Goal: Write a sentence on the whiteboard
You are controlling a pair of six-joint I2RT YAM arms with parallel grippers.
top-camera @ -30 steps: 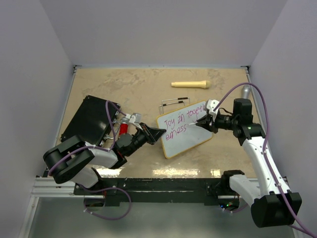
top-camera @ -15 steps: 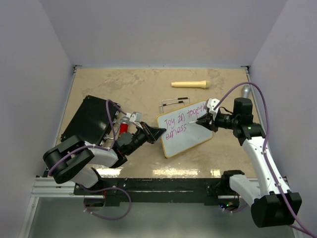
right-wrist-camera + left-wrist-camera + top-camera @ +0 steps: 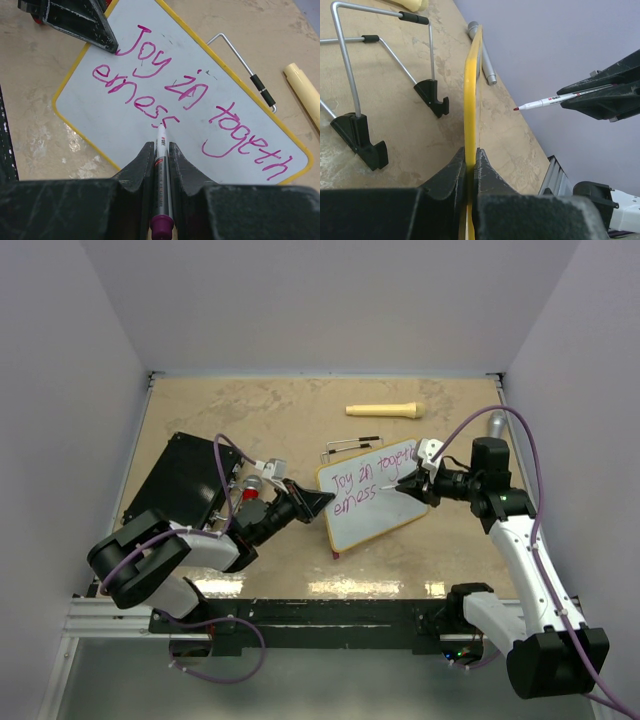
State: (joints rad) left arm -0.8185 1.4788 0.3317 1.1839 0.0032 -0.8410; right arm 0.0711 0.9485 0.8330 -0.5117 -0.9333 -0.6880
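Left arm point(image 3: 170, 558): lay low in the lower left of the top view, folded near its base, forearm reaching right toward the centre.
Left gripper point(image 3: 318, 503): jaws pinched tight on the left rim of the whiteboard point(image 3: 378, 512), near mid-frame.
Right arm point(image 3: 530, 552): rose along the right edge from the lower right, bent at the upper right, wrist turned left.
Right gripper point(image 3: 408, 485): fingers clamped on the marker point(image 3: 161, 139), pointing left.
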